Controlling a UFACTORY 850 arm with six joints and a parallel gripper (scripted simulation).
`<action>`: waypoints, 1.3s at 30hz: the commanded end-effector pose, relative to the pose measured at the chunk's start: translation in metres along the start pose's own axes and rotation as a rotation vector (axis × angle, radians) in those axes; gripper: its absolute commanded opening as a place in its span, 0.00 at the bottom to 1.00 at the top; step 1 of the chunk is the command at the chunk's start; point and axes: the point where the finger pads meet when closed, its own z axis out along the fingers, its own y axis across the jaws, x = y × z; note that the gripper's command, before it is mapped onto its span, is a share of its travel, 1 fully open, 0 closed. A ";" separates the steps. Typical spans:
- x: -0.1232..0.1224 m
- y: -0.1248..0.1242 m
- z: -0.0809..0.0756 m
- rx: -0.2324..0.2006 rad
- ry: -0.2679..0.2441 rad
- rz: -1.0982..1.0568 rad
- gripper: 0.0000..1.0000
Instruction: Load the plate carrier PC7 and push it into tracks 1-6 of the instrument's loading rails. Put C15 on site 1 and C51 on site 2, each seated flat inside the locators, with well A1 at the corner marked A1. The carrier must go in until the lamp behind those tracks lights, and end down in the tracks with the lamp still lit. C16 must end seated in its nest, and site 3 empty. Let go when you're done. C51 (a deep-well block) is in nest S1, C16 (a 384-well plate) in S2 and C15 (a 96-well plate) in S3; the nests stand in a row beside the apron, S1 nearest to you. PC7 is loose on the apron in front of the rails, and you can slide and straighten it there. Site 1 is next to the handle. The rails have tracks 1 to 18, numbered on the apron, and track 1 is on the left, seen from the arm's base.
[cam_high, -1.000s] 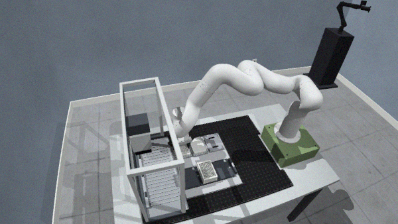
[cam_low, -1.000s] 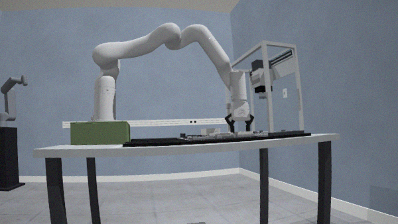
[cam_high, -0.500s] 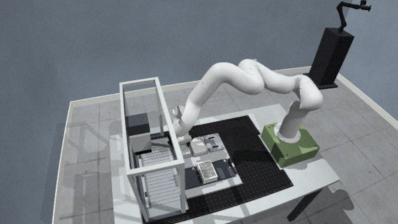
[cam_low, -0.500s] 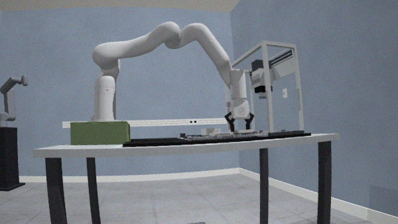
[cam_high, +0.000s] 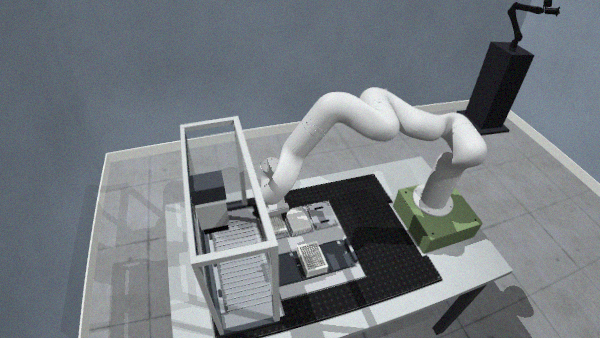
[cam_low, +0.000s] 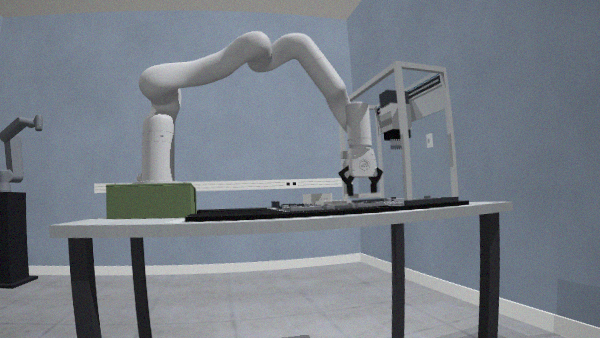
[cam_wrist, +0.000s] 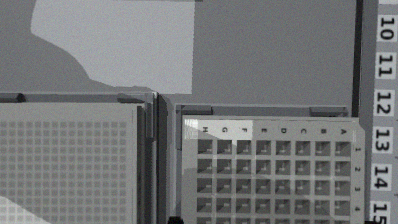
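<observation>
In the wrist view, C16 (cam_wrist: 67, 165) sits left in its nest. A narrow gap divides it from C15 (cam_wrist: 272, 170), which the gripper (cam_low: 360, 187) pinches with wide-spread fingers in nest S3, near the track numbers (cam_wrist: 384, 117).

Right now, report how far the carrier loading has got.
Done: a deep-well block already sits on the carrier, which lies outside the rails. In hand: the gripper is shut on the 96-well plate at its nest. Left: seat that plate, then push the carrier in.
</observation>
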 end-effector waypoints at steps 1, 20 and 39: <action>0.000 0.001 -0.002 -0.002 0.000 0.000 0.00; 0.000 0.001 -0.024 -0.002 0.000 0.000 0.00; 0.000 0.001 -0.052 -0.002 0.000 0.000 0.00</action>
